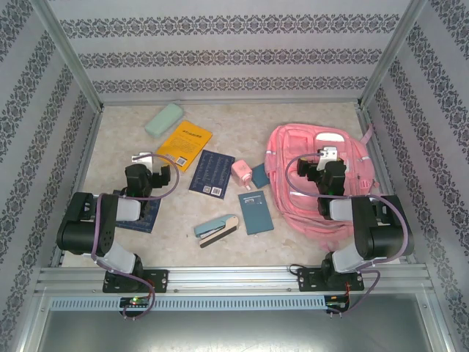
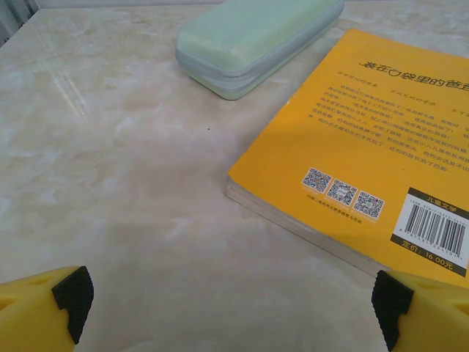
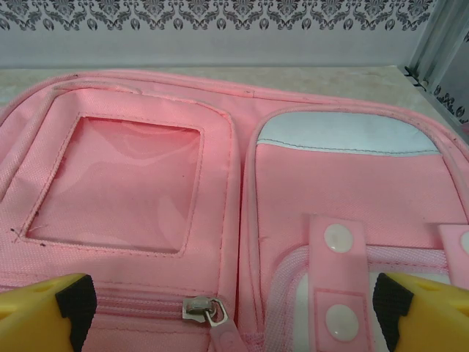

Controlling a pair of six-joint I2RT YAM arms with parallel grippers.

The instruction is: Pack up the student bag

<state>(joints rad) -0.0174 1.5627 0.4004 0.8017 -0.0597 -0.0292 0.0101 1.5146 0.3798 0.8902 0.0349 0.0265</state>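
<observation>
From above, the student bag (image 1: 322, 176) lies at the right of the surface (image 1: 220, 125), with the right hand (image 1: 327, 157) hovering over it. Left wrist: left hand (image 2: 231, 297) spread wide, yellow book (image 2: 352, 169) just ahead. Right wrist: fingers (image 3: 77, 299) apart, pink bag fabric directly beneath.

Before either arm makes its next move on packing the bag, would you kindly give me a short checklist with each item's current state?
1. Left gripper open and empty: ok.
2. Right gripper open and empty: ok, above the student bag.
3. Bag open for packing: not ok; the zip at the zipper pull looks shut.
4. Yellow book lying flat ahead of the left gripper: ok.
5. Green case apart from the book: ok.
</observation>
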